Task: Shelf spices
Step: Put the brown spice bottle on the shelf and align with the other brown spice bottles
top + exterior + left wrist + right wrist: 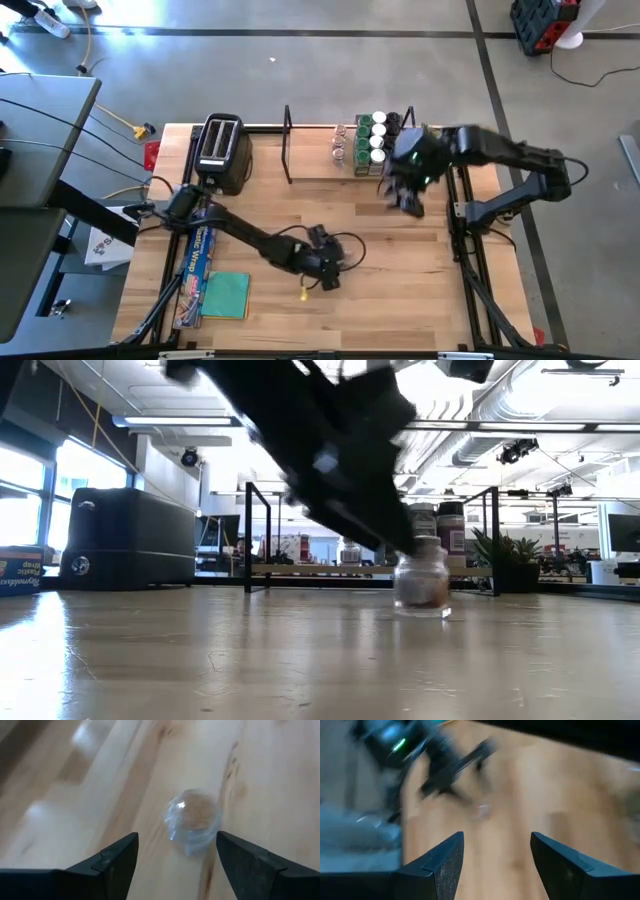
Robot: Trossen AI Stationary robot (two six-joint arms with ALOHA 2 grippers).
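A small clear glass spice jar (pixel 194 822) with brownish contents stands upright on its base on the wooden table (pixel 422 585). My left gripper (pixel 176 839) is open near the table's middle (pixel 328 274). Its fingers slant down on either side of the jar, just short of it, and do not touch it. My right gripper (pixel 497 836) is open, with nothing between its fingers, above the table in front of the shelf's right end (pixel 405 198). On the shelf (pixel 310 152) at the far edge, several spices (pixel 370 140) with green and white lids stand in rows.
A black-and-silver toaster (pixel 220 150) stands at the far left beside the shelf. A box of wrap (pixel 195 265) and a green square pad (pixel 226 295) lie near the left front. A potted plant (pixel 510 555) shows by the shelf's right end.
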